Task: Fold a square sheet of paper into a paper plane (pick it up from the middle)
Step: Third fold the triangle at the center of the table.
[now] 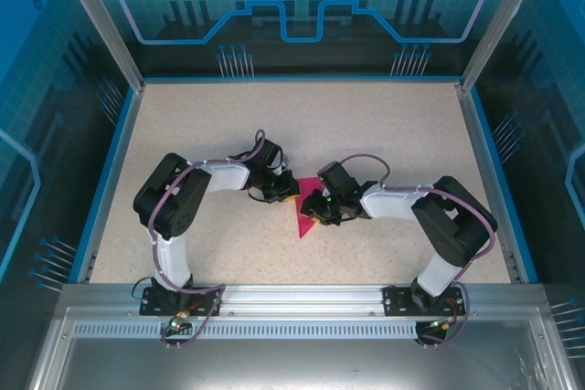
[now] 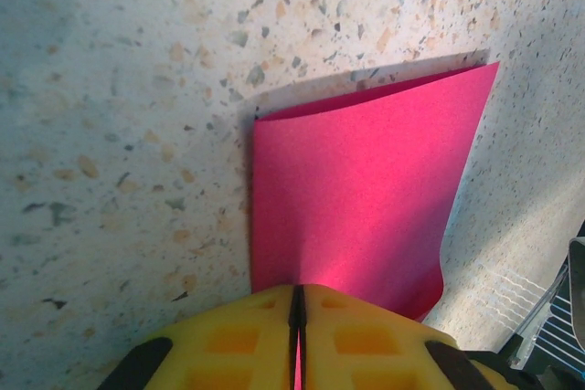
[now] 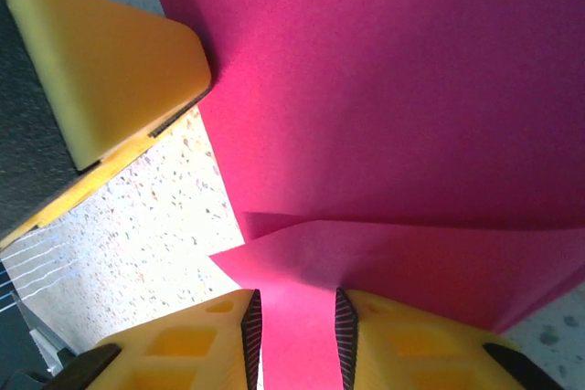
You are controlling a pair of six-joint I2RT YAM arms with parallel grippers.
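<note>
Robotics lab test cell. Speckled stone-look tabletop (image 1: 366, 125), walled left, right and far by blue circuit-printed panels (image 1: 302, 6) on aluminium posts (image 1: 96, 15). Left arm (image 1: 174, 203) and right arm (image 1: 448, 221) bolted to near metal rail (image 1: 302, 299).

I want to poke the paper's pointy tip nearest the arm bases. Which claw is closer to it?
Right. The right claw sits just beyond the tip, over the paper; the left claw pinches its edge farther up.

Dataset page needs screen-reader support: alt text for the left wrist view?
The yellow left gripper, at the bottom of the picture, is shut on the near edge of a folded pink sheet of paper. The sheet stretches away over a speckled table, its layers bowing apart at the far edge.
</note>
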